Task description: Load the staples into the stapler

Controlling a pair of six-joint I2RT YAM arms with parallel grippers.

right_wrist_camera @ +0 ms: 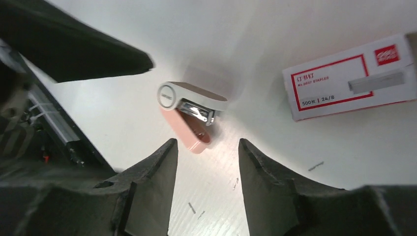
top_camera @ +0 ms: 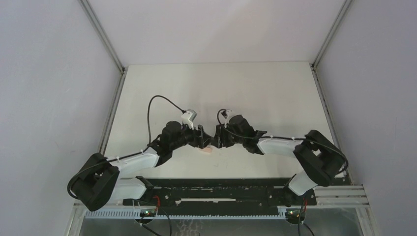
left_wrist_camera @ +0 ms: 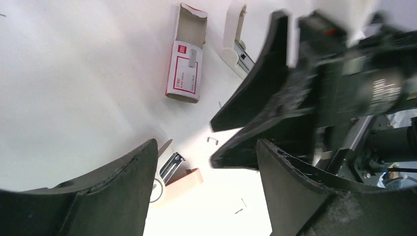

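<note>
Staples [right_wrist_camera: 351, 81] sit on top of their box, flat on the table [right_wrist_camera: 295, 29], near the pink stapler [right_wrist_camera: 189, 115]; left gripper [left_wrist_camera: 206, 146] and right gripper [right_wrist_camera: 207, 143] both gape empty above the stapler; best pin its base with one, lift the top with the other.

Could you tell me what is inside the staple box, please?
The flat white-and-red cardboard staple box lies open at one end; only bare brown cardboard shows there, no staples. Anything beneath its labelled top is covered.
</note>
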